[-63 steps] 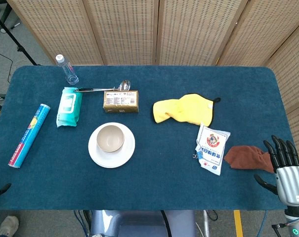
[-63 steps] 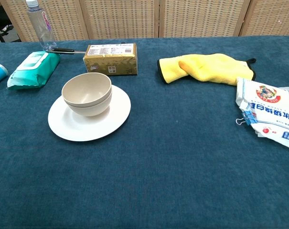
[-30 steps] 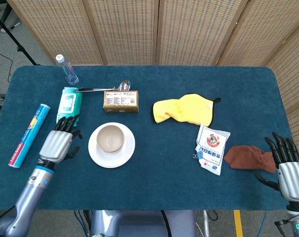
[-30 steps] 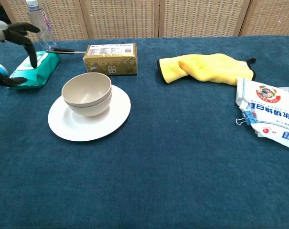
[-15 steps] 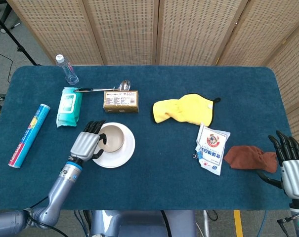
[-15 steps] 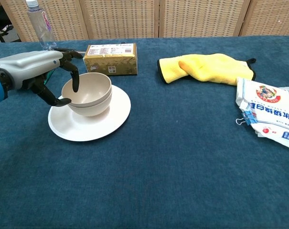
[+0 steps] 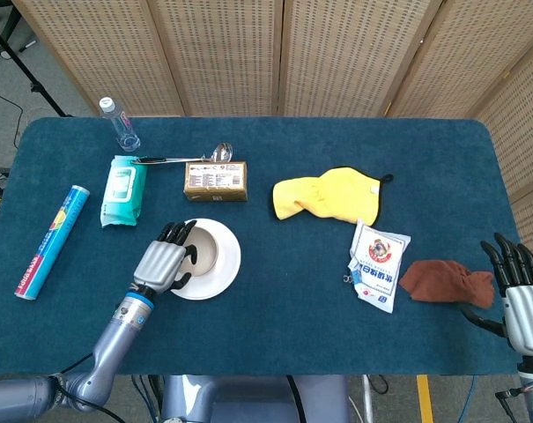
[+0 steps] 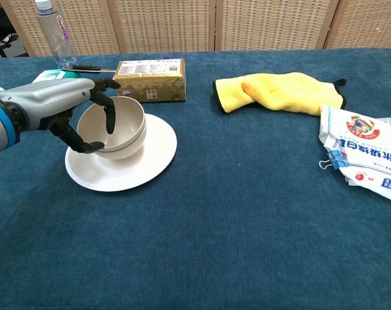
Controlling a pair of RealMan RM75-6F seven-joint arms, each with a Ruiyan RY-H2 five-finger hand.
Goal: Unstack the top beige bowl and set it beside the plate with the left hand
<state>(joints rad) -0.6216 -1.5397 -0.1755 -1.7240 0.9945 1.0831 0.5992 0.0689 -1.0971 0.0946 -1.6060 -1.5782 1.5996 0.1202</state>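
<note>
Two stacked beige bowls stand on a white plate (image 7: 220,275) (image 8: 147,169) left of the table's middle. My left hand (image 7: 163,261) (image 8: 64,108) grips the top beige bowl (image 7: 210,248) (image 8: 123,121) at its left rim, with fingers (image 8: 109,116) hooked inside and the thumb under the outer wall. Both bowls sit tilted and shifted left on the plate. In the head view the hand hides the bowls' left side. My right hand (image 7: 521,298) hovers open at the table's right front corner, holding nothing.
Behind the plate lie a gold box (image 7: 215,180) (image 8: 149,79), a ladle (image 7: 187,159), a green wipes pack (image 7: 122,189) and a water bottle (image 7: 119,123). A blue roll (image 7: 51,240) lies far left. A yellow cloth (image 7: 332,196), a white packet (image 7: 377,264) and a brown cloth (image 7: 442,282) lie right.
My left hand came in from the left edge to the bowls and closed on the top bowl's rim. Both bowls have tipped and shifted left. The right hand barely moved.
</note>
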